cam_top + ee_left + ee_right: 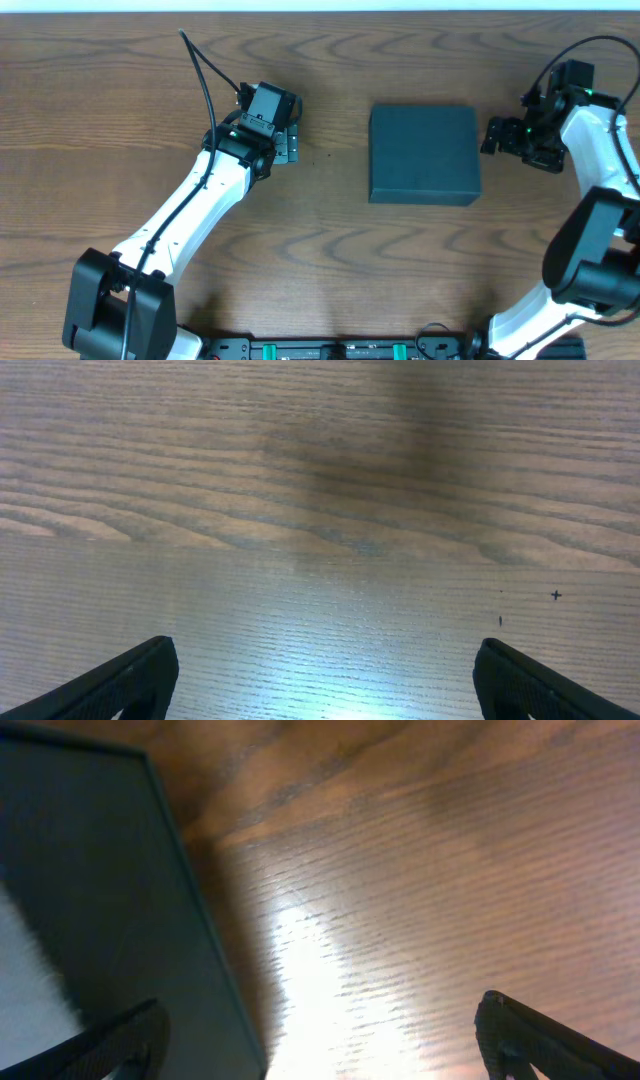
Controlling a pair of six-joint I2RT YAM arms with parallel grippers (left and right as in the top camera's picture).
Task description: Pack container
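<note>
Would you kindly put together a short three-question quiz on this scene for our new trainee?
1. True or false: the container lies with its lid shut.
2. Which is nearer the container: A, the left tool, or B, the right tool?
3. Fill in the gap: both tools are ____ and hold nothing.

Key: 1 true; 2 B; 3 open.
</note>
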